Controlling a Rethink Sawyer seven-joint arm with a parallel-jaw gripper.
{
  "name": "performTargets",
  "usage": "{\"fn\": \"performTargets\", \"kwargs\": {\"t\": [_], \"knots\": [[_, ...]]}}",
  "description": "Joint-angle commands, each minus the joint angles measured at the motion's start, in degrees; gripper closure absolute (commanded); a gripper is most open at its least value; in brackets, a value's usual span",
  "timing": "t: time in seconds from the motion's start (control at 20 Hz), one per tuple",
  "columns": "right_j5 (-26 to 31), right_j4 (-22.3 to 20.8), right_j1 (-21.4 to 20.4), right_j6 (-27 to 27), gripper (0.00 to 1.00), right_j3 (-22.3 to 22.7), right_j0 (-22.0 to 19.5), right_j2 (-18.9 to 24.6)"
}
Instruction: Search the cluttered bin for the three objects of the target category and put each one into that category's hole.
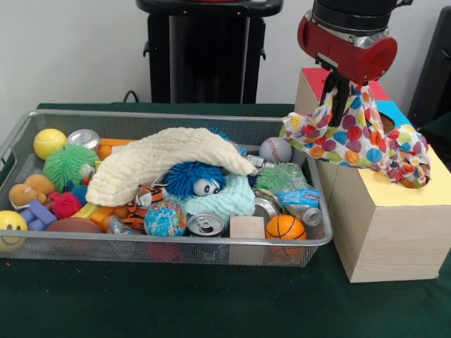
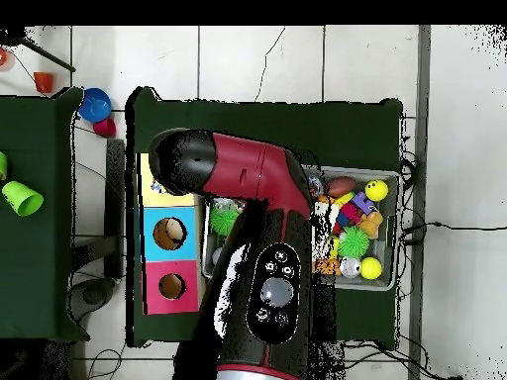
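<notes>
My gripper (image 1: 339, 102) hangs from the red arm and is shut on a confetti cloth (image 1: 356, 134), white with red, orange, blue and yellow patches. The cloth hangs just above the yellow top (image 1: 394, 196) of the largest pale wooden box (image 1: 384, 236), and its right end droops onto that top. The cloth hides the yellow-surround hole. The wire mesh bin (image 1: 141, 115) stands left of the box, full of toys. No other confetti cloth shows in it. In the overhead view the arm (image 2: 257, 198) covers the gripper and the cloth.
In the bin lie a pale-yellow waffle cloth (image 1: 162, 158), a mint-green cloth (image 1: 229, 204), a blue fuzzy toy (image 1: 189, 179), a baseball (image 1: 275, 149), a small basketball (image 1: 285, 227) and a can (image 1: 206, 224). The blue-surround hole (image 2: 169, 234) and the red-surround hole (image 2: 171, 287) lie beside the yellow part.
</notes>
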Motion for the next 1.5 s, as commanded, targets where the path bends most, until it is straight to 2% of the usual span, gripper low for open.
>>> {"fn": "performTargets", "kwargs": {"t": [0.05,0.25,0.45,0.65,0.9,1.15,1.35,1.5], "knots": [[7.7,1.0,2.9,15.4,1.00,-0.5,1.2,-1.9],[7.2,1.8,3.3,16.4,1.00,-0.5,2.6,-2.3],[6.1,2.2,3.1,13.9,1.00,0.0,3.3,-1.4],[4.5,3.2,4.0,15.7,1.00,0.3,4.9,-1.7],[2.7,6.3,5.9,19.9,1.00,0.1,7.0,-2.2],[3.6,9.0,8.1,22.1,1.00,-1.8,8.7,-2.8],[2.2,13.9,8.9,22.3,1.00,0.8,8.2,0.2],[1.9,16.1,9.7,21.0,1.00,2.6,7.8,1.1]]}}
